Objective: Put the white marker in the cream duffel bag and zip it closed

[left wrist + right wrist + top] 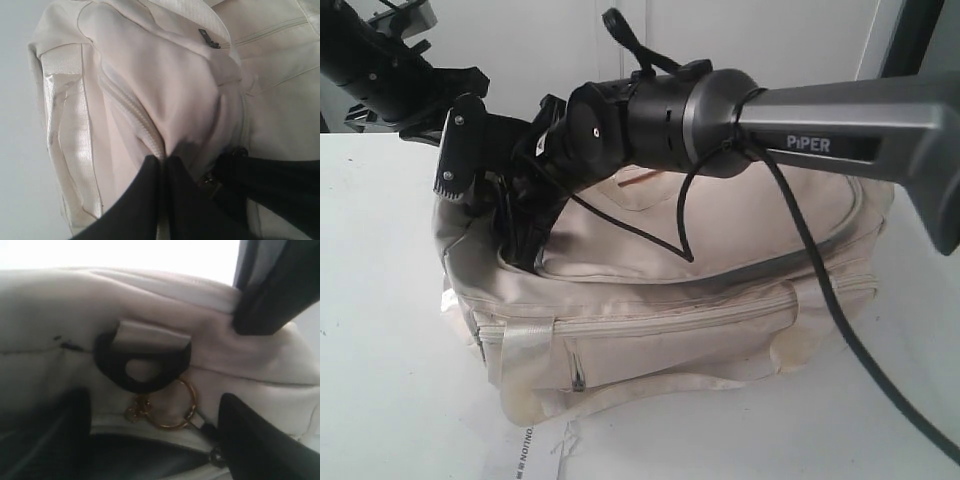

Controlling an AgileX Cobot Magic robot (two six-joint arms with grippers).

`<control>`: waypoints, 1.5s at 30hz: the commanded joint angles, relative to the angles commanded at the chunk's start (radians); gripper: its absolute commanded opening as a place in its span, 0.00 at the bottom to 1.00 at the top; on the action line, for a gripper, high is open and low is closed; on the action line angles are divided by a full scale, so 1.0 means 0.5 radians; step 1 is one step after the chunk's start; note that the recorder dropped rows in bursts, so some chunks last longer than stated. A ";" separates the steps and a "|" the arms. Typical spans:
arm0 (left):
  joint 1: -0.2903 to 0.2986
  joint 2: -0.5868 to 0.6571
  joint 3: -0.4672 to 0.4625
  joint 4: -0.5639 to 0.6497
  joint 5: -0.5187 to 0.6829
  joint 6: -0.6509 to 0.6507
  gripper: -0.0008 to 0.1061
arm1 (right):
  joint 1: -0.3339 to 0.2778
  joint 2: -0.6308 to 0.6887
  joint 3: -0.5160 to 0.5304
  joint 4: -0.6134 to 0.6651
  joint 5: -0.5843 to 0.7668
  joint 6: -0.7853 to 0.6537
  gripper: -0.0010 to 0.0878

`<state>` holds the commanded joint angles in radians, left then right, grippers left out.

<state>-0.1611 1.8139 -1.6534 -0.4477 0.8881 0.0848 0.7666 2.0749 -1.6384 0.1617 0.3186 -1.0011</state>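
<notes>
Right pincer spread, cream duffel bag creased

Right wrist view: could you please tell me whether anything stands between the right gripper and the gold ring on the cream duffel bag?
Nothing visible does. The right gripper is open, its fingers either side of the gold ring and black buckle on the cream duffel bag, with only bag fabric between them.
</notes>
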 joint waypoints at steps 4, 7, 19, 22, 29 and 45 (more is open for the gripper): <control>0.000 0.000 0.000 0.000 0.004 0.000 0.01 | 0.000 0.045 -0.040 -0.054 -0.018 0.000 0.59; 0.000 0.000 0.000 0.000 0.000 0.000 0.01 | 0.000 0.045 -0.047 -0.063 -0.001 0.000 0.20; 0.000 0.000 0.000 0.000 -0.008 0.004 0.01 | 0.000 -0.096 -0.051 -0.063 0.267 0.004 0.01; 0.000 0.000 0.000 0.000 -0.008 0.004 0.01 | 0.000 -0.129 -0.051 -0.059 0.331 0.013 0.01; 0.000 0.000 0.000 0.000 -0.008 0.004 0.01 | 0.000 -0.187 -0.051 -0.049 0.453 0.051 0.01; 0.000 0.000 0.000 0.006 -0.049 0.003 0.01 | 0.000 -0.356 -0.051 0.267 0.741 0.060 0.01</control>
<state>-0.1611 1.8139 -1.6534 -0.4444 0.8634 0.0863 0.7666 1.8968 -1.6641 0.2952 0.6889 -0.9711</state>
